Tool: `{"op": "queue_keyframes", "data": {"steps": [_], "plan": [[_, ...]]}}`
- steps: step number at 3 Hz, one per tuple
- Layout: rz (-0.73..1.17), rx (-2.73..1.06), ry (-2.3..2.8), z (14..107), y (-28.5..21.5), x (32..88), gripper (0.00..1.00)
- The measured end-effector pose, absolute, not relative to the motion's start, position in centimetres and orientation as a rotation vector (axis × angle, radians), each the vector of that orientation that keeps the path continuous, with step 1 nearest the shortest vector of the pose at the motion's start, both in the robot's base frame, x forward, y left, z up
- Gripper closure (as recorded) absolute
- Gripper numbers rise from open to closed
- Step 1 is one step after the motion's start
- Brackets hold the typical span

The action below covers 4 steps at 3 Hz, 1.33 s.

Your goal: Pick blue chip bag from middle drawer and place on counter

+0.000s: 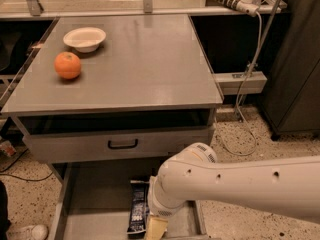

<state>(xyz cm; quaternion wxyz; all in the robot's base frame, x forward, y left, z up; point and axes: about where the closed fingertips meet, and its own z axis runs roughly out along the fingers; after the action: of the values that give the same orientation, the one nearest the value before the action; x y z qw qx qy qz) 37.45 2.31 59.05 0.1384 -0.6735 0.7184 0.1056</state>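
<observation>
The blue chip bag (138,206) lies on the floor of the open middle drawer (92,199), at the bottom of the view, partly hidden by my arm. My white arm reaches in from the right, and the gripper (155,229) is at the bottom edge, right beside the bag's near end and mostly out of view. The grey counter (135,59) above holds an orange (67,65) and a white bowl (85,38) at its back left.
Above the open drawer is a shut drawer front with a black loop handle (123,144). A power strip with a cable (245,4) hangs at the right beside a dark cabinet (295,74). A shoe (30,231) and cables lie on the speckled floor at left.
</observation>
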Motion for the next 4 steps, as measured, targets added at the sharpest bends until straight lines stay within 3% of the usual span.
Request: {"op": "queue_keyframes", "data": {"steps": [2, 4], "plan": [[0.333, -1.867, 2.026, 52.2, 2.7, 44.0, 0.00], [0.388, -1.855, 2.044, 49.2, 3.5, 44.2, 0.00]]}}
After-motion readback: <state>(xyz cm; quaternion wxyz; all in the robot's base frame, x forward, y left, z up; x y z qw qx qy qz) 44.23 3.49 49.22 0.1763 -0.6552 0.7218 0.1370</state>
